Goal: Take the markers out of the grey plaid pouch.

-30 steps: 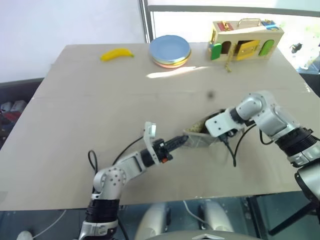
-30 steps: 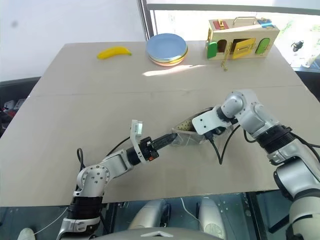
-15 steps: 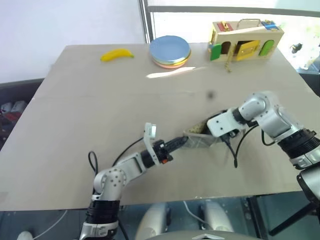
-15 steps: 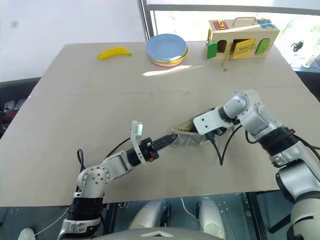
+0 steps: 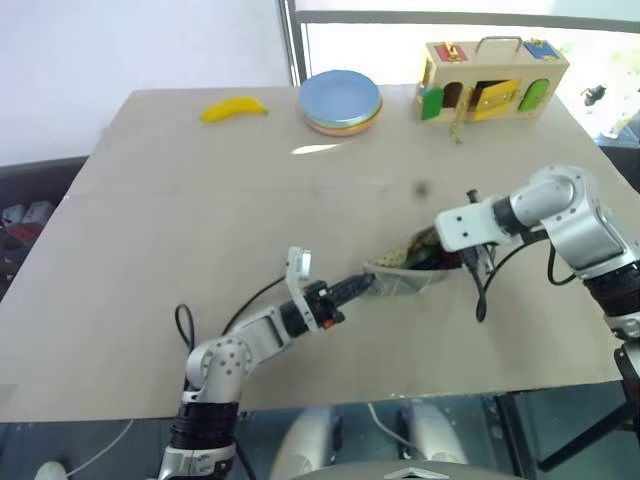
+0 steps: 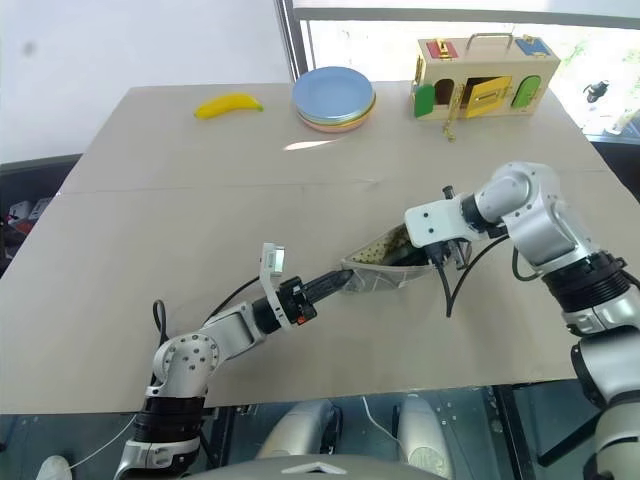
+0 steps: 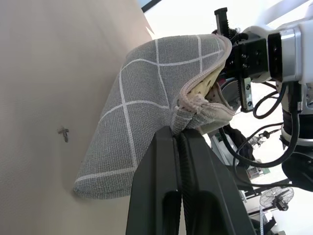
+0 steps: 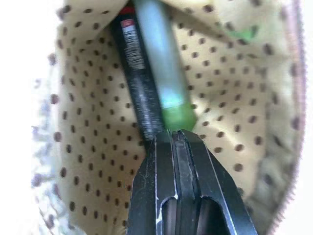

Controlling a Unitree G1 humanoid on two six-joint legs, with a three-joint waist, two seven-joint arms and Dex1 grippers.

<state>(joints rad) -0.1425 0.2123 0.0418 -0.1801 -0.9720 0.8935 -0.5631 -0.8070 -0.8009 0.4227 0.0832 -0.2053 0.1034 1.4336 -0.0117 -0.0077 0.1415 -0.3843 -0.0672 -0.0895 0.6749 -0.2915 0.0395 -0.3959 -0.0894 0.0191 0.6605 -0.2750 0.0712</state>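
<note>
The counter carries the grey plaid pouch, which lies between the two pincers with its dotted lining showing. The left pincer is clenched on the pouch's rim, holding the mouth up. The right pincer is pressed together inside the opening, its tips at the ends of the markers, one dark and one light green, side by side just ahead of it. It grips neither.

Bright daylight from the window behind the surface, glare patch near the plates, far background washed out (nearly white), soft faint shadows, right wrist view blurred close up, pale overexposed edges.
</note>
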